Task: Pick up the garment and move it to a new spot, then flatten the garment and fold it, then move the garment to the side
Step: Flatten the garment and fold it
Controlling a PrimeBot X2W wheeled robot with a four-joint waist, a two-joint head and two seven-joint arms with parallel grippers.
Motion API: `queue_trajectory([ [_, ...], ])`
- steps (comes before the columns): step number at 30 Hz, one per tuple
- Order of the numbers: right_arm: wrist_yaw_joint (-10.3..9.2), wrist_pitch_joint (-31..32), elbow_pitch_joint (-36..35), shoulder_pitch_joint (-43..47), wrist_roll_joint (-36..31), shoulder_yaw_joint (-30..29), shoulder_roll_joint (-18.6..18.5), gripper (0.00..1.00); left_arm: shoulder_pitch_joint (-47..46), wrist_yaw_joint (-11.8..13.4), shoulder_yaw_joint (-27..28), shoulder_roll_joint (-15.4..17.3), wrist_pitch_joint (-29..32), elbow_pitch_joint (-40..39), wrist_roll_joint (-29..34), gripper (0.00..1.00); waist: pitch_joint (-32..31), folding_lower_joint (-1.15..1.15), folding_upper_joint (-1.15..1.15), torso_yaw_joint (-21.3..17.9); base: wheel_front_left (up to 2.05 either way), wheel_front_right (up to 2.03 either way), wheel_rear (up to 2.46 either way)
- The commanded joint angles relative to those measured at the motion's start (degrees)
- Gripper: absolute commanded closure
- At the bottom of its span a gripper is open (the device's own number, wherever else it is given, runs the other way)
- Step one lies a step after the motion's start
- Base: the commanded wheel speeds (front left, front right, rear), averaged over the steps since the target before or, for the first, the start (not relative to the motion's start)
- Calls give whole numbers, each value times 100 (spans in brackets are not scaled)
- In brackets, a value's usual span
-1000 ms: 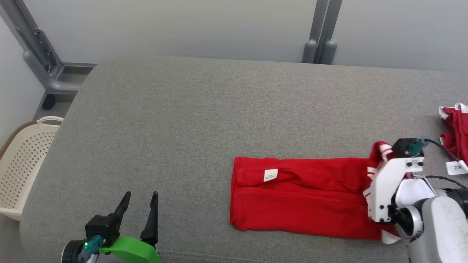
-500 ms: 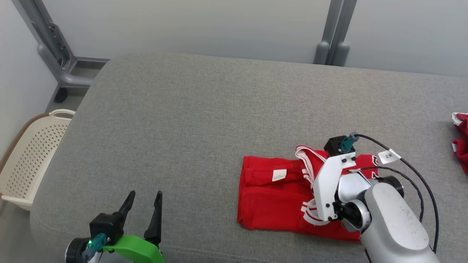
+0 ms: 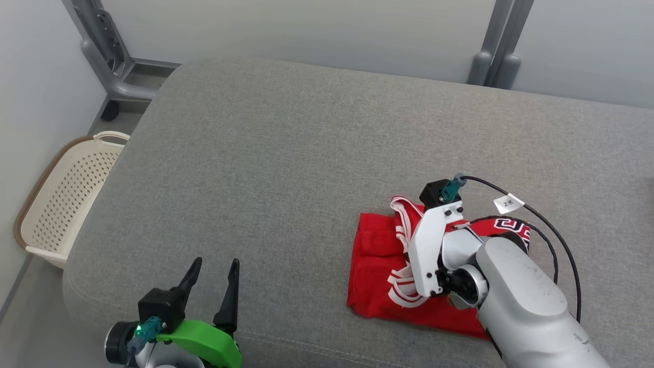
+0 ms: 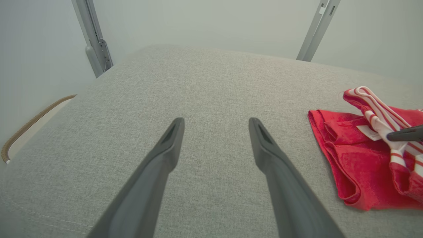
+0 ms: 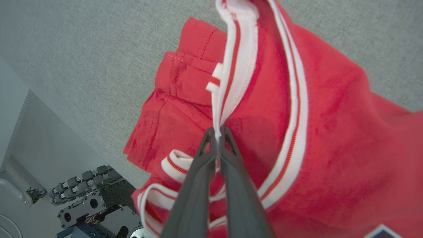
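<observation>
Garment (image 3: pixel 375 266): we clenched its striped trim (image 5: pixel 234 66) in our right tool (image 5: pixel 216 132) to fold it; our left tool (image 3: pixel 215 263) hung released.

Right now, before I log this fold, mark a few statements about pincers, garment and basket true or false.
1. The right pincer is shut on striped trim of the garment. True.
2. The left pincer grips the garment too. False: it stands open over the grey surface, apart from the garment.
3. The garment lies spread flat. False: it is doubled over itself.
4. A perforated basket stands at the robot's left. True.
</observation>
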Motion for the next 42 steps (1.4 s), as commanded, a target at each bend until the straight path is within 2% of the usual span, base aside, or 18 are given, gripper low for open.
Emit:
queue_trajectory([
  [1,-2,-71,100,-109,120,90,-6,100,-77,-33,-16,-29,-22,24,16,0,22,0,0,58,0,0,0],
  [10,-1,-491,698,-391,626,567,-7,100,-163,-77,-42,-73,-44,143,19,0,38,0,0,205,0,0,0],
  [20,-1,-955,1395,-728,901,689,-6,100,-175,-108,-95,-103,-62,198,54,0,14,0,0,297,0,0,0],
  [32,-1,-1208,1818,-960,1515,1251,-5,100,-155,-72,-111,-100,-69,215,-1,0,40,0,0,421,0,0,0],
  [33,-1,-1240,1813,-972,1561,1306,-4,61,-147,-70,-109,-100,-70,217,-8,0,40,0,0,414,0,0,0],
  [34,-1,-1260,1793,-972,1647,1345,-1,0,-141,-68,-107,-99,-70,217,-10,0,39,0,0,405,0,0,0],
  [42,-1,-1602,1494,-1131,2180,1550,-13,0,-118,-51,-67,-64,-76,212,-23,0,-7,0,0,247,0,0,0],
])
